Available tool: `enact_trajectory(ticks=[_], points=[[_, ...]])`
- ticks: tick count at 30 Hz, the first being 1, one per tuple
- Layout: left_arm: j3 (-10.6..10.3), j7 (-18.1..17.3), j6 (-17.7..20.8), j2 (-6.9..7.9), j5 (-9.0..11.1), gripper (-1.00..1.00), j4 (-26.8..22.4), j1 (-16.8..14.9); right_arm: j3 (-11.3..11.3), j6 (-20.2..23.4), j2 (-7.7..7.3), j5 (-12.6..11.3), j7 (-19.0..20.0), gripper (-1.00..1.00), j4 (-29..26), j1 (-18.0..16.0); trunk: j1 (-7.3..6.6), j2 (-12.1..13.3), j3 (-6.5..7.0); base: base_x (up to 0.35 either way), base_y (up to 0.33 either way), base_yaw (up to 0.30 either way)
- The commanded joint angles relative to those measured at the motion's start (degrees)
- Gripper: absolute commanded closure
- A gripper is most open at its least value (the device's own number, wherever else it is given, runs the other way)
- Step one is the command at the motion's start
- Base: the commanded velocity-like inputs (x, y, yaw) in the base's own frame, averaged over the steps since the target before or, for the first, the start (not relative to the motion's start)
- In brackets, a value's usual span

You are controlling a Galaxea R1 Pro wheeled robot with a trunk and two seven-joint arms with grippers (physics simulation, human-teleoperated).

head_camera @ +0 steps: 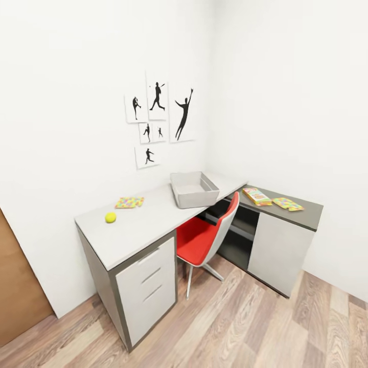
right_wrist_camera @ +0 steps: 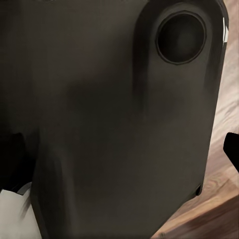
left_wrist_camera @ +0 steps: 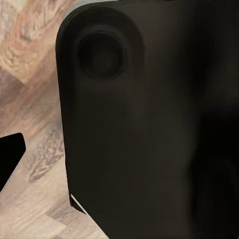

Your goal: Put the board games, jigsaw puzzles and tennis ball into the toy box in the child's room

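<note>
Head view: L-shaped corner surface (head_camera: 138, 225) against two white walls, wood floor (head_camera: 240, 327) below. Toy box (head_camera: 193, 189), grey and open-topped, sits near the inner corner of the surface, toward its front edge; nothing visible inside from this angle. Tennis ball (head_camera: 110, 217), yellow, lies on the left wing toward the left end, well apart from the toy box. Multicoloured flat piece (head_camera: 129, 202), looks like a jigsaw puzzle, lies flat between ball and box, closer to the wall. On the darker right wing: a flat box with a colourful lid (head_camera: 257, 196), likely the board game, and just beside it to the right a second multicoloured flat piece (head_camera: 288, 204), apart from it, likely the other jigsaw. Red chair (head_camera: 207, 237) with grey shell is tucked at the inner corner, its back overlapping the front edge below the toy box. Drawer unit (head_camera: 147, 286) under the left wing, cabinet door (head_camera: 278, 253) under the right. Silhouette posters (head_camera: 159, 120) on the left wall, brown door (head_camera: 18, 286) at far left. Left and right wrist views: a dark robot body panel (left_wrist_camera: 149, 129) (right_wrist_camera: 119, 129) blocks most of the frame, floor at the edges. Tool state on both arms: cannot tell how far open, cannot tell if anything is held.
</note>
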Motion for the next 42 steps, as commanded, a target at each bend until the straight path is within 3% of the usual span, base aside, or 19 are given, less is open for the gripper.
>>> enact_trajectory(ticks=[1, 30, 36, 42], points=[[0.03, -0.03, -0.18, 0.0, -0.02, -1.0, 0.02, -0.01, -0.02, -0.02, 0.04, -0.03, 0.02, -1.0, 0.01, -0.02, 0.0, -0.02, 0.0, 0.0, 0.0, -0.217], [0.03, -0.03, -0.16, -0.04, -0.02, -1.0, -1.38, -0.01, -0.06, -0.01, 0.61, 0.17, 0.05, -1.0, -0.08, -0.02, 0.0, -0.02, 2.39, 0.0, 0.0, -0.112], [0.14, 0.0, 0.09, -0.13, -0.02, -1.0, -4.92, -0.01, -0.13, 0.17, 0.7, 0.14, 0.02, -1.0, -2.83, -0.02, 0.0, -0.02, 2.94, 0.0, 0.0, -0.065], [0.14, -0.08, 0.82, -0.26, -0.09, -1.0, -11.9, -0.01, -0.22, 0.35, 0.7, -0.14, 0.01, -1.0, -6.62, -0.02, 0.0, -0.02, 3.49, 0.0, 0.0, -0.064]])
